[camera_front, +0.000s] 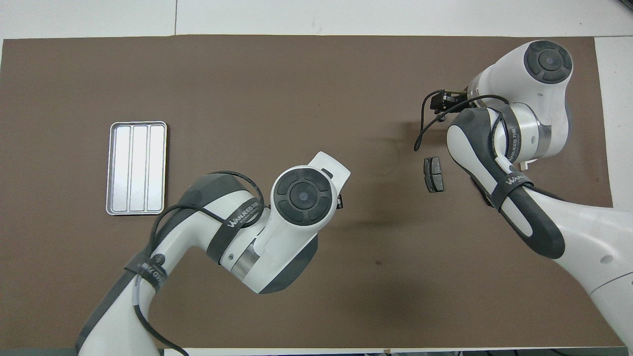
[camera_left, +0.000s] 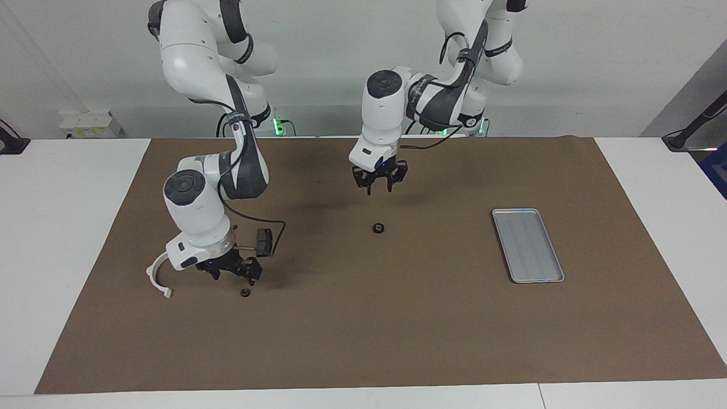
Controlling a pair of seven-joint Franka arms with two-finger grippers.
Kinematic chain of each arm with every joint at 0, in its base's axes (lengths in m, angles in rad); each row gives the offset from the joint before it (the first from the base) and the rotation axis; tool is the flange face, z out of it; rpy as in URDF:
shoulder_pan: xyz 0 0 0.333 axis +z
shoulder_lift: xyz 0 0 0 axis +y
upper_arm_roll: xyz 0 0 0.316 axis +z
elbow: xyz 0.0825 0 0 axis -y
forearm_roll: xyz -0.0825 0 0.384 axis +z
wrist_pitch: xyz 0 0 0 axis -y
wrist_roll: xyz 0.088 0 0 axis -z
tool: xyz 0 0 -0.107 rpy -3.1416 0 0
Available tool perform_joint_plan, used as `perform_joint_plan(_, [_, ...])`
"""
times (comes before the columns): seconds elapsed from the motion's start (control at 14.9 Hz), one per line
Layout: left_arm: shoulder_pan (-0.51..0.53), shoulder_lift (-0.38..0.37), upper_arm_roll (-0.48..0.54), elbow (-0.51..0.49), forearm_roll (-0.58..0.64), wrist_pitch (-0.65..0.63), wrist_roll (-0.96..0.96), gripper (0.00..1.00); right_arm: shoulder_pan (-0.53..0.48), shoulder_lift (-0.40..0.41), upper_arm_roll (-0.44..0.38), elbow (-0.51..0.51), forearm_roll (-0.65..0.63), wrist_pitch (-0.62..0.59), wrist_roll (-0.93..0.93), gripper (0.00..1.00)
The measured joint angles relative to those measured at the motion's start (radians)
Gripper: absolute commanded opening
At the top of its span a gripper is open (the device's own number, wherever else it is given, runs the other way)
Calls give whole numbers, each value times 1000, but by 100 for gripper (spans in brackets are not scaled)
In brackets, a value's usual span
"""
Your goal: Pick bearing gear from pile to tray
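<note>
- Your right gripper (camera_left: 232,275) hangs low, fingers wide open, just above a small black bearing gear (camera_left: 245,293) by the white arc (camera_left: 158,276). I think that is so you can drop onto it.
- Your left gripper (camera_left: 379,186) is above a second gear (camera_left: 378,228) at mid-table. It is part open.
- The tray (camera_left: 527,245) lies empty toward the left arm's end.

The strap on the left arm (camera_front: 237,217) reads "WANJEED"; the right arm's lower strap (camera_front: 514,178) shows only "WAN", the rest hidden
</note>
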Motion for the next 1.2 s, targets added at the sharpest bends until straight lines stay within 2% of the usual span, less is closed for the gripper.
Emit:
perform_joint_plan(0.13, [-8, 44, 1, 30, 0, 23, -6, 59, 2, 18, 0, 0, 0, 12, 16, 98])
perform_joint_plan(0.47, [4, 96, 20, 35, 5, 68, 0, 59, 3, 56, 2, 0, 0, 63, 27, 91])
perform_joint_plan(1.0, [37, 114, 22, 7, 6, 131, 44, 59, 3, 85, 2, 1, -1, 90, 83, 87])
perform_joint_plan(1.2, [46, 114, 25, 2, 6, 142, 54, 60, 3, 85, 2, 2, -2, 85, 106, 81])
